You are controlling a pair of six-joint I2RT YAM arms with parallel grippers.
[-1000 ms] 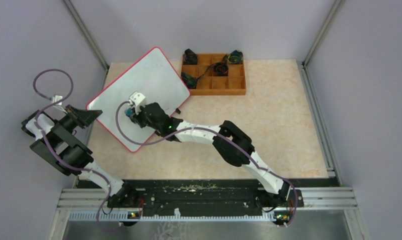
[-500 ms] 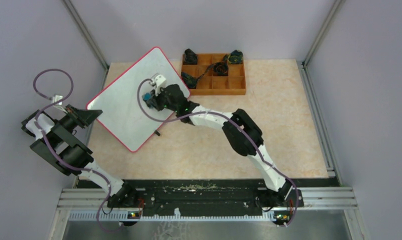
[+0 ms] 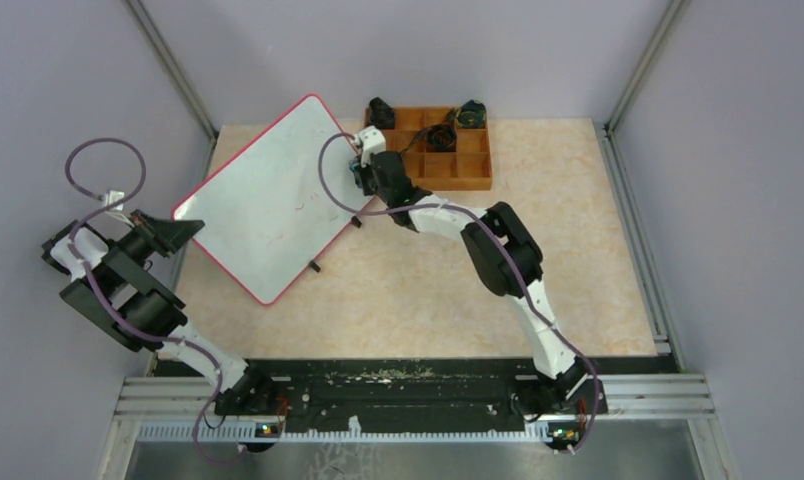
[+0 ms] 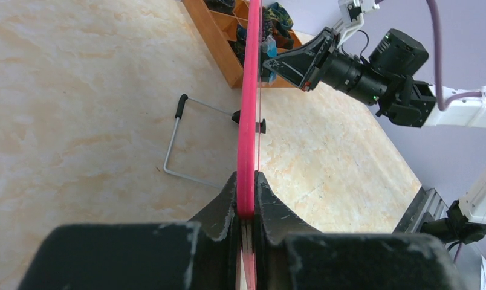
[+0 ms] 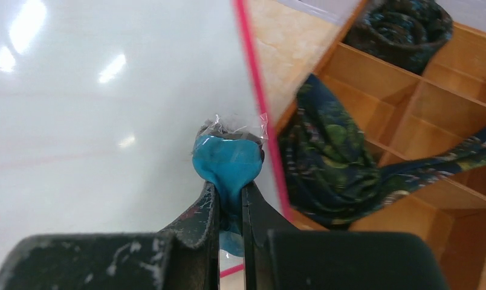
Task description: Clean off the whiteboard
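Wooden tray (image 3: 473, 166) at the far edge of the bench (image 3: 568, 270), about mid-width, divided into compartments. Dark patterned cloth rolls (image 5: 331, 163) sit in several of the far and left cells; one strip trails across a divider. The near-right cells show bare wood.

Whiteboard (image 3: 268, 200) lies toward the far-left corner, turned diagonally, its right corner just beside the tray. A wire stand (image 4: 181, 145) shows under it. A faint red streak is on its face.

Left gripper (image 4: 246, 199) is clamped on the board's red rim at the left edge. Right gripper (image 5: 228, 199) is nearly closed, pinching a blue wad (image 5: 227, 162) that presses the board just inside its right rim.

Open bench lies right of the tray and toward the near edge.
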